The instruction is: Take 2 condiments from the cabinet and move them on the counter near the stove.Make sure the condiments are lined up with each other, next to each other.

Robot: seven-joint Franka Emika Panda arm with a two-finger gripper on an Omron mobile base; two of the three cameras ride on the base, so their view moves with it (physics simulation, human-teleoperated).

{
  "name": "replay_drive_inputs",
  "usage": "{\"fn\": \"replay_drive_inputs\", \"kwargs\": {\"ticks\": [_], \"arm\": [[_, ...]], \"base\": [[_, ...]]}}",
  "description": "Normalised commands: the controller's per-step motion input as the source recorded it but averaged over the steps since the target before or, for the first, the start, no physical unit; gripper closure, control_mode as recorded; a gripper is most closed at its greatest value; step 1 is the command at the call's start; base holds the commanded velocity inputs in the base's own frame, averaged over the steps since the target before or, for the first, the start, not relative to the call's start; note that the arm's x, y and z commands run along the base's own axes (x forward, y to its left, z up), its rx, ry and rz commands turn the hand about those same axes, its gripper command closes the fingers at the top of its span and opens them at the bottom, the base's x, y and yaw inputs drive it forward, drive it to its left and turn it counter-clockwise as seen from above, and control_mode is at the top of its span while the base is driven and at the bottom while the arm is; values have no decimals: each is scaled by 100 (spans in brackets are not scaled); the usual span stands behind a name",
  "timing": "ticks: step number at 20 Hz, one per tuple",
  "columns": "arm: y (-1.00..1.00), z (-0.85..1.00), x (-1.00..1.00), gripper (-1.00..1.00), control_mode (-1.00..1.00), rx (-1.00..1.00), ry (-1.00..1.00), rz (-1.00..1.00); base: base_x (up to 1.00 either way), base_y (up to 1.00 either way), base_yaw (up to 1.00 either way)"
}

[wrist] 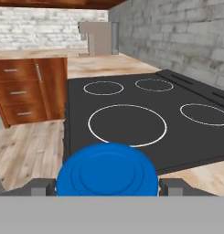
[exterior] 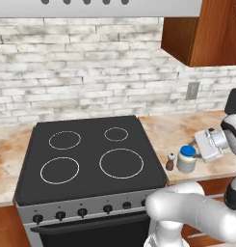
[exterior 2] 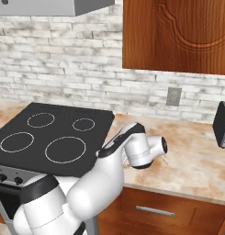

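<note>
On the counter (exterior: 160,128) just right of the stove (exterior: 90,159): white jar with blue lid (exterior: 187,158), upright; small dark-brown shaker (exterior: 171,162) just beside it on the stove side. Jar likely rigid, light, smooth-walled; best taken across the body below the lid. Jaws (wrist: 107,186) spread, one fingertip either side of the lid, apparently holding it. Arm reaches in from the right, wrist level. Beyond: cooktop rings, wooden drawers (wrist: 22,93), grey coffee machine (wrist: 97,39).
</note>
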Motion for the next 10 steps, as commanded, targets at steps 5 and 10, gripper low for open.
{"fn": "replay_drive_inputs", "kwargs": {"ticks": [5, 10], "arm": [[0, -8, 17, 100, -100, 0, 0, 0], [0, -8, 15, 100, -100, 0, 0, 0]], "base": [[0, 0, 0], [0, 0, 0]]}}
